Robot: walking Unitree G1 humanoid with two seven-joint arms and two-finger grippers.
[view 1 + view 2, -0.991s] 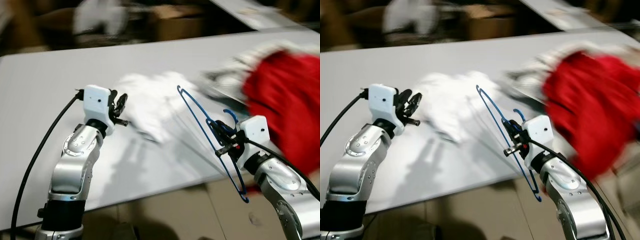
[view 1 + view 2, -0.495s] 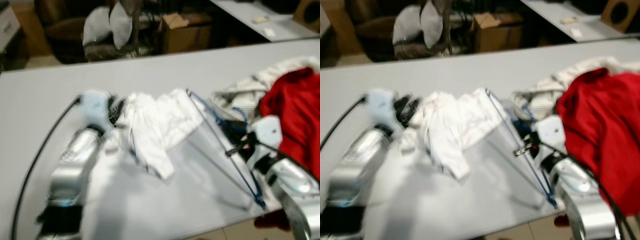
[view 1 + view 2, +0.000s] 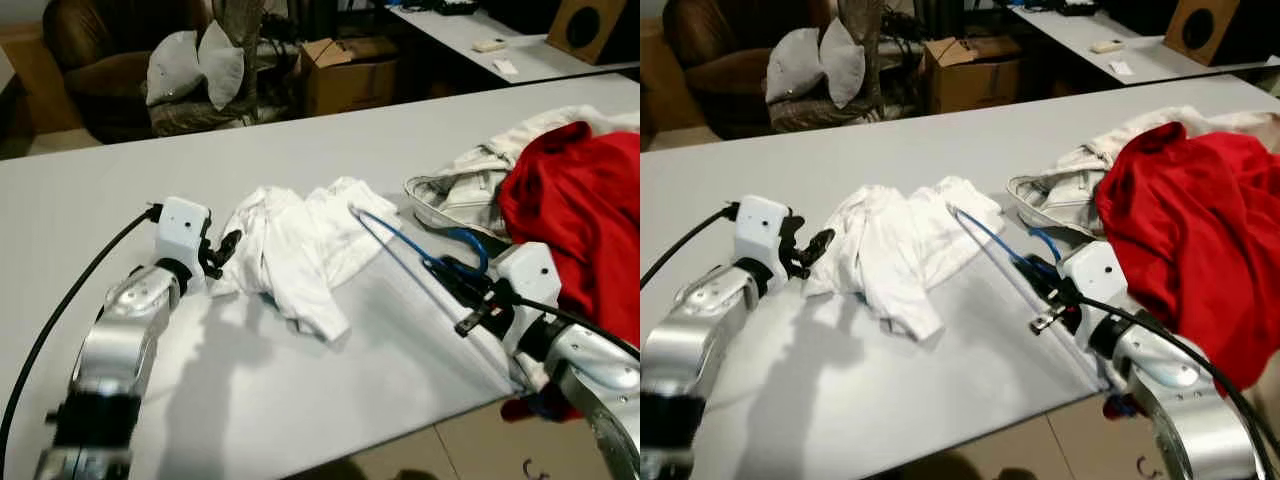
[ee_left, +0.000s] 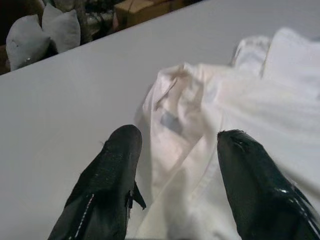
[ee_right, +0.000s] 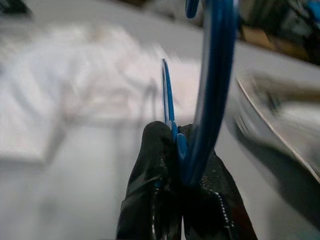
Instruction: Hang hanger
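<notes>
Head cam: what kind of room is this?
Likely a workroom or lab rather than a lived-in home: long grey table strewn with clothes, a cardboard box on the floor, a speaker behind.

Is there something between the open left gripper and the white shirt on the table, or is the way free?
Nothing visible stands between them. The left gripper is open at the edge of the crumpled white shirt on the grey table, its fingers on either side of a fold. The right gripper holds the blue wire hanger beside the shirt.
</notes>
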